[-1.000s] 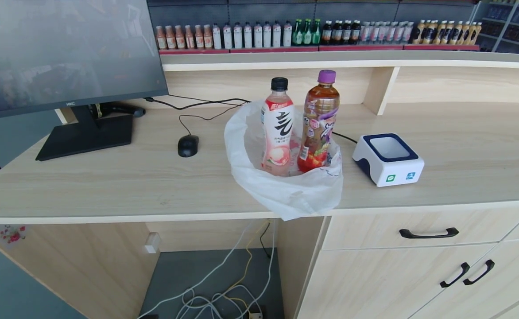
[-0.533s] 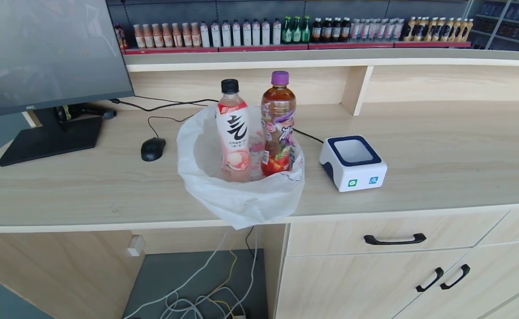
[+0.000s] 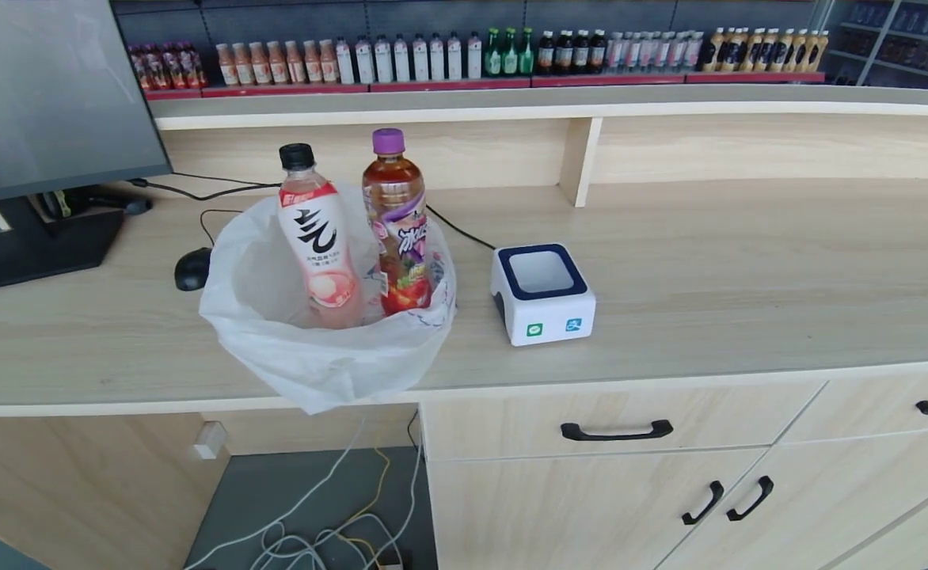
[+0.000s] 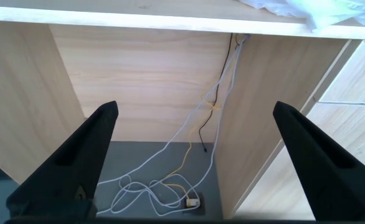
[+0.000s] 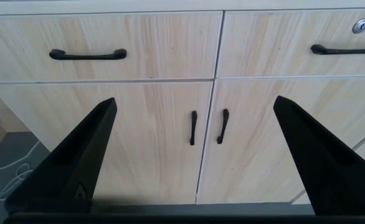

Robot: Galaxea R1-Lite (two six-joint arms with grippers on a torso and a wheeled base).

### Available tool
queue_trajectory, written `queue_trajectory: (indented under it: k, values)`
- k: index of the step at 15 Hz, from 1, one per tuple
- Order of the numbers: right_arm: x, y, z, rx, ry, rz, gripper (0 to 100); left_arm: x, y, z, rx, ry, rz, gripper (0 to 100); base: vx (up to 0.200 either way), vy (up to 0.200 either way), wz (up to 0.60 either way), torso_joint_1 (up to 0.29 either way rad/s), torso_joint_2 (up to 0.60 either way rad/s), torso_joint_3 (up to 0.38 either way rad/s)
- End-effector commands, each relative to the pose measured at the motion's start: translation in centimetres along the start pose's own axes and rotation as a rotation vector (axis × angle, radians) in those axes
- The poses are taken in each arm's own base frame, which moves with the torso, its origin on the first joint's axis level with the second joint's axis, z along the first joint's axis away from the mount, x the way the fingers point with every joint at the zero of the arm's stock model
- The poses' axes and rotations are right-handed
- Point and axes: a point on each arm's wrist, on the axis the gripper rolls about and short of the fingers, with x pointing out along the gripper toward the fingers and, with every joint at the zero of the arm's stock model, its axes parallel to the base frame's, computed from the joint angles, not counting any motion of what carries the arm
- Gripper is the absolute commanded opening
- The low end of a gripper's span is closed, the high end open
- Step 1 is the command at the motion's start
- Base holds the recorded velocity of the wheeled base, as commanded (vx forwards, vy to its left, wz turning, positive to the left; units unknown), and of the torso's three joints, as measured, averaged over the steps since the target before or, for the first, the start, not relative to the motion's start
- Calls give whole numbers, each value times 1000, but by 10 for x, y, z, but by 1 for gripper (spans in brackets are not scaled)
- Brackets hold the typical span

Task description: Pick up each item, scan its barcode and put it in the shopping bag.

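The pink bottle (image 3: 315, 249) and the purple-capped bottle (image 3: 397, 226) stand in the shopping bag (image 3: 306, 368) on the worktop (image 3: 749, 269), with the scanner (image 3: 544, 294) at its three o'clock. The left tool (image 4: 194, 104) and right tool (image 5: 194, 99) are held well above the worktop, fingers spread apart.

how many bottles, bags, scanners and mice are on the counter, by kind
Bottles: 2, black-capped bottle and purple-capped bottle
Shopping bag: 1
Scanner: 1
Mouse: 1
Total: 5
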Motion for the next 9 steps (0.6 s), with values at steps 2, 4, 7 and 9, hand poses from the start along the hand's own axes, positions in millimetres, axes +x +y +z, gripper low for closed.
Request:
queue_trajectory:
  k: [2,4,7,9]
  values:
    - [0,0,0,-2,2,1,100,0,0,0,0,-1,0,100,0,0,0,0,0,0]
    - [0,0,0,0,2,1,100,0,0,0,0,-1,0,100,0,0,0,0,0,0]
    - [0,0,0,0,2,1,100,0,0,0,0,-1,0,100,0,0,0,0,0,0]
    - [0,0,0,0,2,1,100,0,0,0,0,-1,0,100,0,0,0,0,0,0]
